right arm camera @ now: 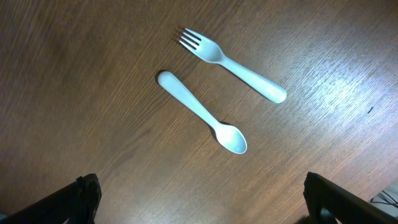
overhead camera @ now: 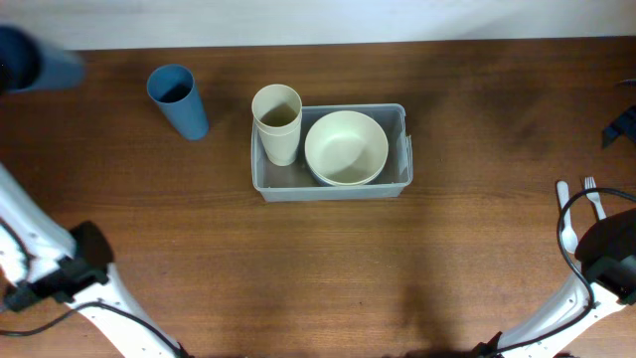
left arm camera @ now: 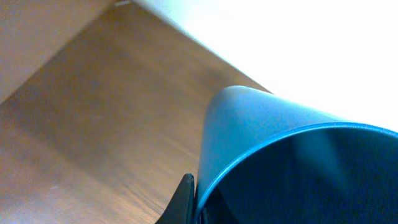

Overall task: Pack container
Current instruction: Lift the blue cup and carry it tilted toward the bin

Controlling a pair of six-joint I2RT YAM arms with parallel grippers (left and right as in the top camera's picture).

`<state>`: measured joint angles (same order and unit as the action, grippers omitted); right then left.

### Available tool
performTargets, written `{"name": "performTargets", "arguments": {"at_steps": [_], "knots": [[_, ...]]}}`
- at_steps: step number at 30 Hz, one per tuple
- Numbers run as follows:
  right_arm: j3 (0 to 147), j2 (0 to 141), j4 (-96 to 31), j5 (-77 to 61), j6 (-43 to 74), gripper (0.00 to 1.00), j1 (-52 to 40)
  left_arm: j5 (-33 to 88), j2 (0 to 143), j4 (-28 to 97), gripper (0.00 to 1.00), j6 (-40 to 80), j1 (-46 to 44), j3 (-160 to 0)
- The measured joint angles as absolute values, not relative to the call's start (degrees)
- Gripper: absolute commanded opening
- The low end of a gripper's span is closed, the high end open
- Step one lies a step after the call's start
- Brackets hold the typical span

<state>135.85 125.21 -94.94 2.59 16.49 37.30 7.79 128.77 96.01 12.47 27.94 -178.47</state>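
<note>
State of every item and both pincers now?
container, upright, partly packed
cream cup, upright in container
cream bowl, upright in container
standing blue cup, upright, unpacked
held blue cup, gripped at rim
fork, lying flat
spoon, lying flat
left pincer, shut on held blue cup
right pincer, open, empty

The white-and-black left arm [overhead camera: 45,261] and the matching right arm [overhead camera: 594,268] were bent at the elbows. The right gripper [right arm camera: 199,202] pointed downward, its black fingers [right arm camera: 78,199] spread wide. The left gripper [left arm camera: 200,208] showed two black fingers [left arm camera: 182,202], and its grip was unclear.
</note>
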Motion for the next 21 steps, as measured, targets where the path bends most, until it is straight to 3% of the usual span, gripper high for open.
{"name": "performTargets", "arguments": {"at_steps": [12,21], "knots": [[135.9,125.2,-94.9,2.6,16.5,0.99,37.3,10.1,118.9,96.7,0.02,6.8,7.2,-177.9],[135.9,125.2,-94.9,2.6,16.5,0.99,37.3,12.8,118.9,96.7,0.01,6.4,-4.9,-166.7]]}}
